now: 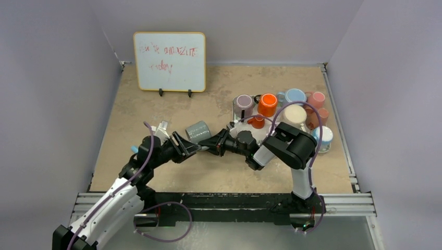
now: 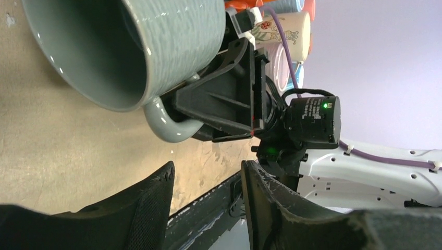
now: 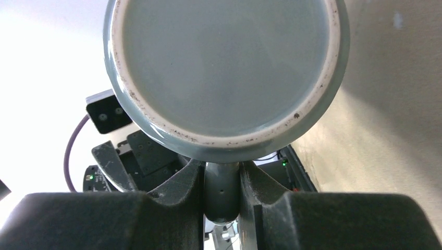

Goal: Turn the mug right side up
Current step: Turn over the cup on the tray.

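Observation:
The grey mug is held on its side just left of the table's middle. Its mouth faces my left gripper. My right gripper is shut on the mug's handle. In the right wrist view the handle is pinched between the pads, and the mug's unglazed base fills the top. In the left wrist view the mug's open mouth and its handle show, with the right gripper's fingers on the handle. My left gripper is open and empty, just short of the mug.
A tray at the back right holds several mugs, among them an orange one, a cream one and a pale blue one. A whiteboard stands at the back left. Grey walls enclose the table.

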Motion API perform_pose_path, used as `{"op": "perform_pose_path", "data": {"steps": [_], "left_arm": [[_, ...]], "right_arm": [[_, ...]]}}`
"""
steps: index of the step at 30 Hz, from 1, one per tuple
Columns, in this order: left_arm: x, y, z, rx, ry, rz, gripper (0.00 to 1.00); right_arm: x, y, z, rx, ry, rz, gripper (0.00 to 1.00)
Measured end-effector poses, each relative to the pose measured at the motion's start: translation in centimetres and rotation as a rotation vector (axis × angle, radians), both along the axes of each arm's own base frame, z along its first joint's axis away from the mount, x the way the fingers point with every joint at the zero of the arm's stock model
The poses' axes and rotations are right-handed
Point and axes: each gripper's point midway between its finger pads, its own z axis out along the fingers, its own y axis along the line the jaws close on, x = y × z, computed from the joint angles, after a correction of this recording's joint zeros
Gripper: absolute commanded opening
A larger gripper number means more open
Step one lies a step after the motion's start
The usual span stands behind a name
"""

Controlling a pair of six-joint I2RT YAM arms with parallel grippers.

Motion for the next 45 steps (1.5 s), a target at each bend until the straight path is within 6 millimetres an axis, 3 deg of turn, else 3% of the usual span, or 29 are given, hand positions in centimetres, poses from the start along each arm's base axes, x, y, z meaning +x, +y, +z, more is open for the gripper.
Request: {"op": "perform_pose_path", "data": {"steps": [9, 12, 21, 26, 37, 45], "left_arm": [[-0.9, 0.6, -0.4, 0.024, 0.038, 0.004, 0.5], [-0.9, 0.3, 0.3, -0.004, 0.012, -0.005, 0.51], [-0.7, -1.1, 3.3, -0.152, -0.122, -0.057, 0.52], [-0.6, -1.4, 4.0, -0.17, -0.148, -0.072, 0.52], [-0.5, -1.9, 4.4, -0.207, -0.124, -0.089, 0.51], [-0.5, -2.2, 6.3, -0.258, -0.182, -0.101, 0.45]], "right_arm": [[-0.1, 0.0, 4.4, 0.06, -0.114, 0.003, 0.0], [-0.2, -0.1, 5.7, 0.087, -0.147, 0.003, 0.0], [-0.5, 0.1, 5.8, 0.088, -0.146, 0.012, 0.0], [-0.8, 0.2, 6.0, 0.088, -0.151, 0.022, 0.0], [-1.9, -0.4, 10.8, 0.152, -0.294, 0.042, 0.0], [-2.9, -0.5, 12.1, 0.164, -0.377, 0.074, 0.0]]}}
